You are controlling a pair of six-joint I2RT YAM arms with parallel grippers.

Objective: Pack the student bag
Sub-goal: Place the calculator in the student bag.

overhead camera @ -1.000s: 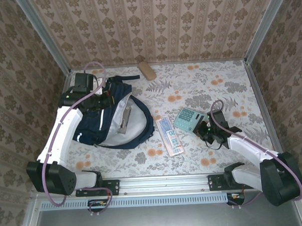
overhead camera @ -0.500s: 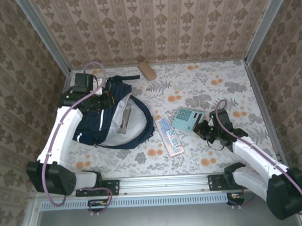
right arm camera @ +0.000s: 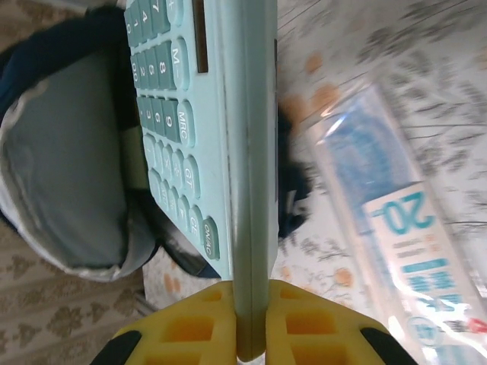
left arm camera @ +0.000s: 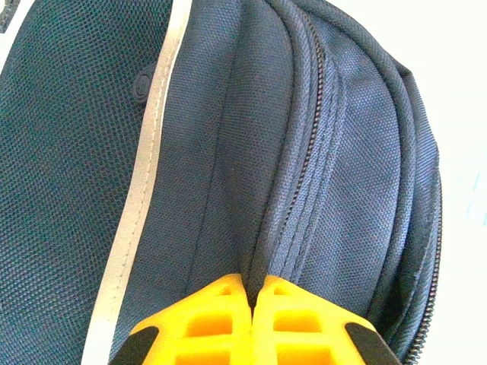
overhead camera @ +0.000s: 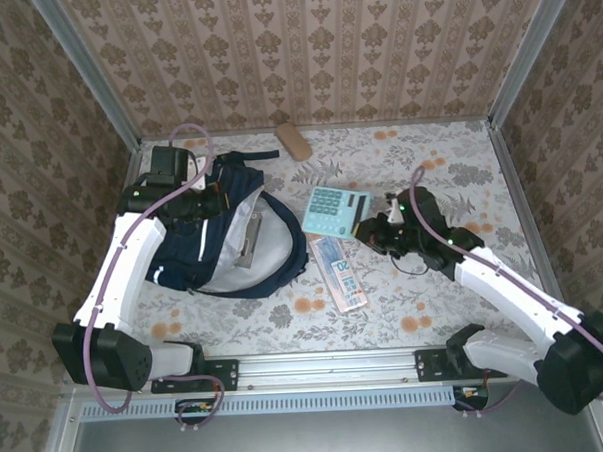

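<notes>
Navy student bag (overhead camera: 233, 261) lies open at frame left on the tabletop (overhead camera: 430, 180), rim pinched in the fully closed left hand (left arm camera: 251, 293), while the right hand (right arm camera: 251, 304) clamps a calculator (overhead camera: 329, 211) edgewise, which should next travel into the bag's mouth.

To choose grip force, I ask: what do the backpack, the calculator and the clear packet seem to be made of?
The student bag: probably woven synthetic fabric, matte navy; the weave and stitched seams show. The calculator: hard plastic, smooth pale teal; moulded keys, perhaps plastic or rubber. The packet: thin clear film, glossy; light glints on it.
</notes>
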